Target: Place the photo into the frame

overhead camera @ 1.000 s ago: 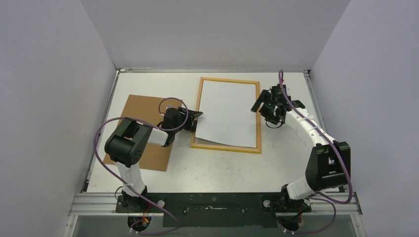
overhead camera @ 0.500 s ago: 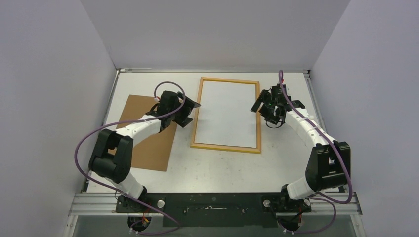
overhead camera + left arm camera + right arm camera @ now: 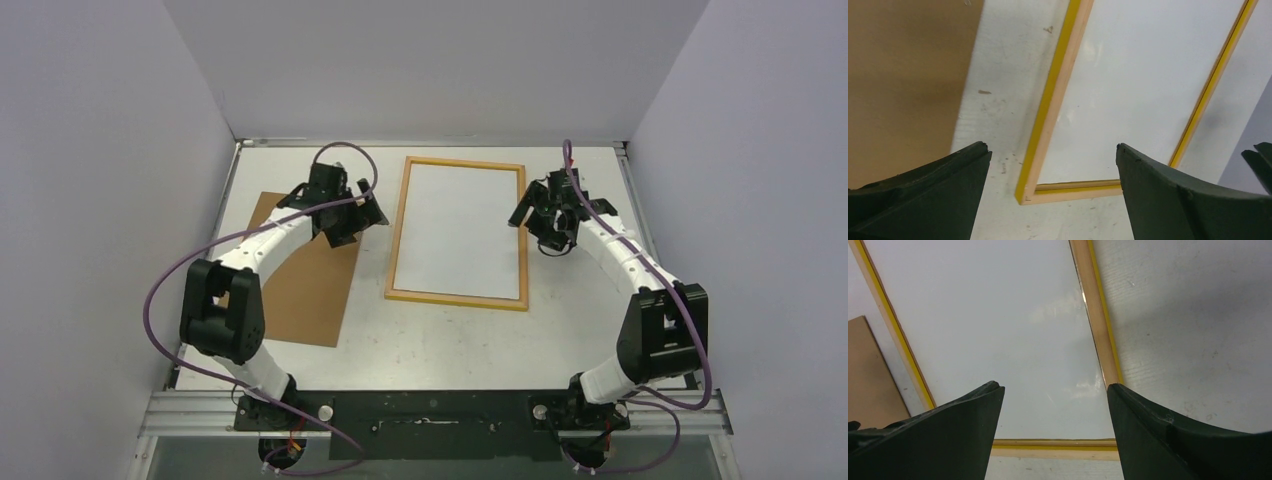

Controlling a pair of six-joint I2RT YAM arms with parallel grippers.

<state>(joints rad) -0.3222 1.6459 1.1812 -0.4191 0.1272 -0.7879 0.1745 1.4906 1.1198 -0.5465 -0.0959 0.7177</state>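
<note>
Since the photo (image 3: 458, 228) lies white side up inside the frame (image 3: 455, 296), which rests flat with its light wood back upward on the table (image 3: 450, 340), the insertion step is judged to be at or near completion. In the top view, all four edges of the sheet are seen within the rails. Whether the sheet is seated flush cannot be told.

The left gripper (image 3: 1050, 145) is held to the left of the frame with its jaws spread wide and nothing between them. The right gripper (image 3: 1053, 385) is held over the right rail, likewise spread wide and empty.

For the next move, a check of seating is called for. If any edge rides on a rail, it should be pressed down lightly at that edge, with the jaws kept clear of the sheet's middle.

A brown backing board (image 3: 300, 290) lies on the table just beside the frame's left rail, partly under the left arm. Nothing is seen lying on the photo. The thin rails could be shifted by a sideways push.
</note>
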